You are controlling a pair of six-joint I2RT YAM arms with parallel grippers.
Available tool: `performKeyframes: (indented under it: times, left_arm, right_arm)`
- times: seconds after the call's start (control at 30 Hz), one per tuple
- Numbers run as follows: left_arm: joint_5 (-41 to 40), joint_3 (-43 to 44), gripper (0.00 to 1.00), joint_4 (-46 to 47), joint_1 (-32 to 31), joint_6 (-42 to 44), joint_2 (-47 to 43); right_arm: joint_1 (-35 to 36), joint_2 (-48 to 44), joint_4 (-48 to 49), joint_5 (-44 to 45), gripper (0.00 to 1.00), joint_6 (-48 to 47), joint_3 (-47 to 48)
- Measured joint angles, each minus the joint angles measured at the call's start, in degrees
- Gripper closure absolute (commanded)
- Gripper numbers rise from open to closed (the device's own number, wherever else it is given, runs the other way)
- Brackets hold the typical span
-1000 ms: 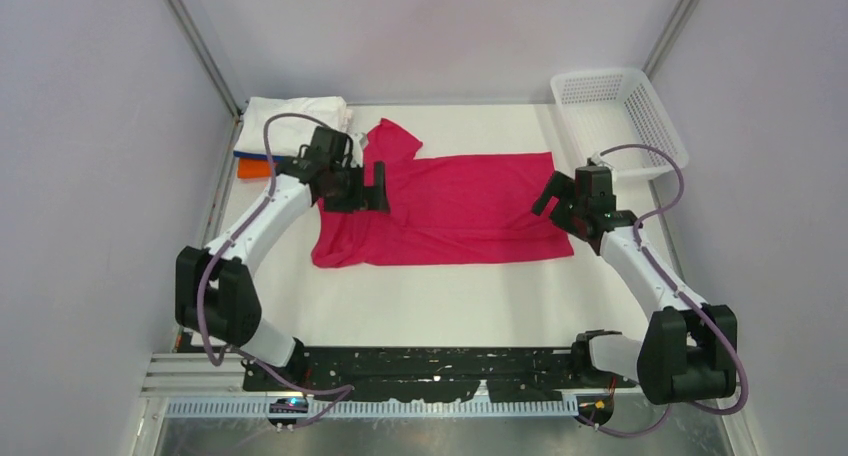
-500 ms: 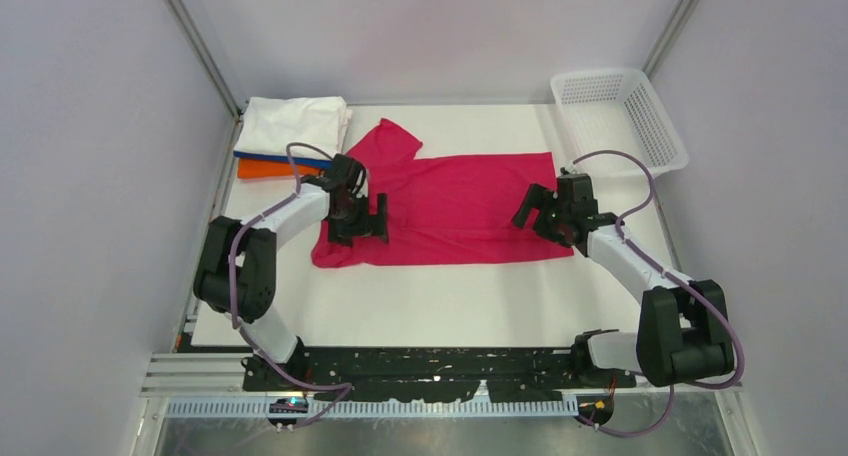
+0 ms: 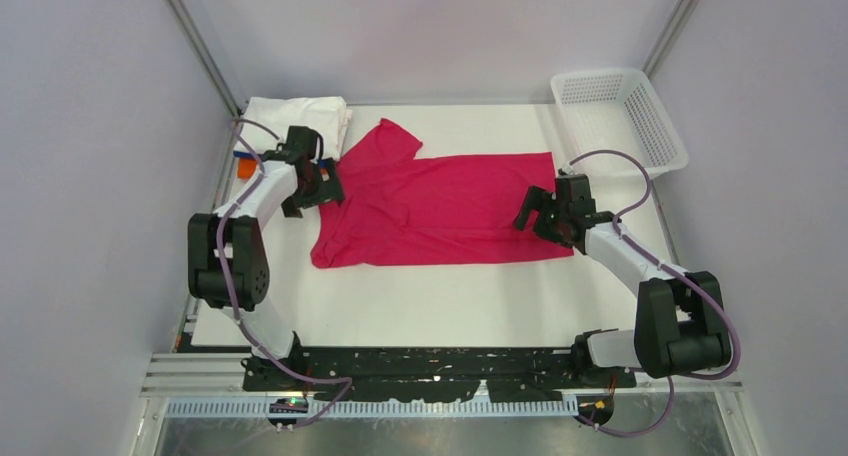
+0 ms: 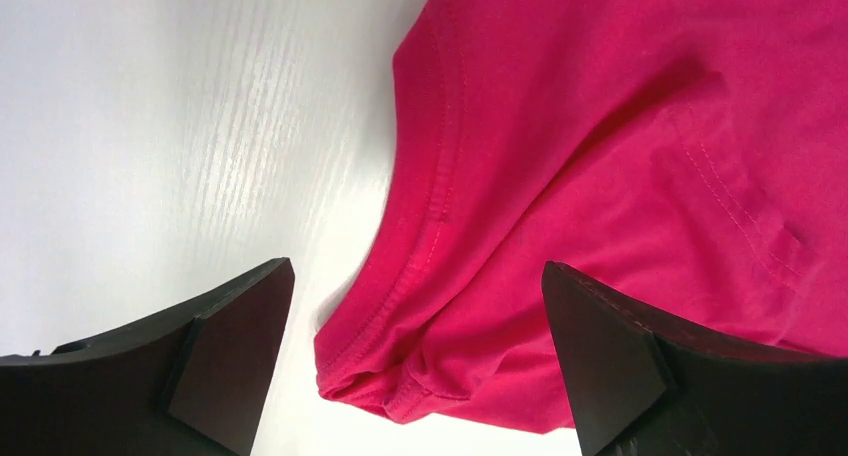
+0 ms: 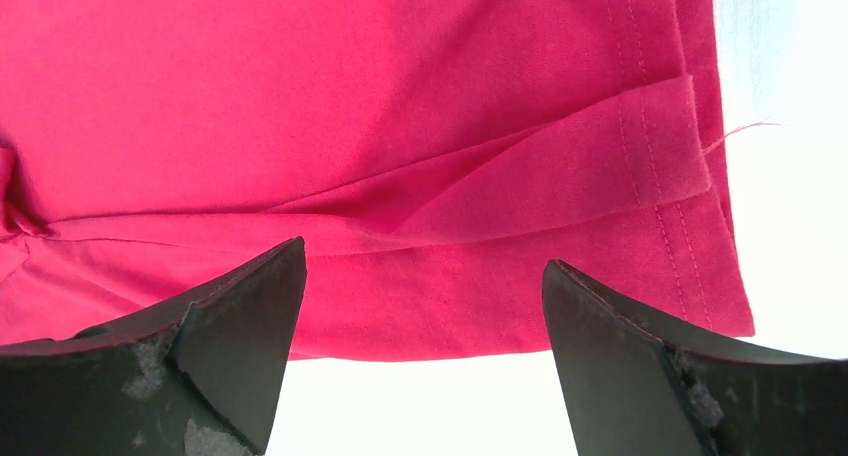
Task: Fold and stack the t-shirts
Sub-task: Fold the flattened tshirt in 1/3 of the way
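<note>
The left gripper (image 4: 415, 316) has its fingers wide apart and holds nothing; it is above the left edge of the magenta-red t-shirt (image 3: 450, 206). The right gripper (image 5: 420, 306) is spread too and empty, above a fold near the hem at the shirt's right end. The shirt lies spread in the middle of the table (image 3: 430, 296). The white t-shirt (image 3: 295, 121) lies folded in the far left corner.

Top camera, high behind the arm bases (image 3: 605, 351), looks down on the whole table (image 3: 430, 296); wrist cameras face down, close over opposite ends of the magenta-red t-shirt (image 3: 450, 206), seen in all views
</note>
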Motion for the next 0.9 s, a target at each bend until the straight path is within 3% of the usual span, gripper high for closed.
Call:
performKeyframes:
  times: [0.13, 0.43, 0.63, 0.9]
  left_arm:
    - [2.0, -1.2, 0.0, 0.6, -0.7, -0.3, -2.5]
    - [18.3, -17.4, 0.0, 9.3, -7.0, -3.5, -15.6]
    - [22.3, -20.4, 0.0, 13.4, -6.8, -5.9, -10.0]
    - [16.4, -14.6, 0.0, 11.2, -2.7, -6.2, -4.3]
  right_arm:
    - [0.0, 0.0, 0.0, -0.2, 0.04, -0.6, 0.0]
    - [1.4, 0.4, 0.2, -1.6, 0.05, -0.1, 0.0]
    - [3.0, 3.5, 2.7, -2.8, 0.05, 1.6, -0.1]
    - [3.0, 8.5, 6.7, -2.9, 0.05, 3.7, 0.6]
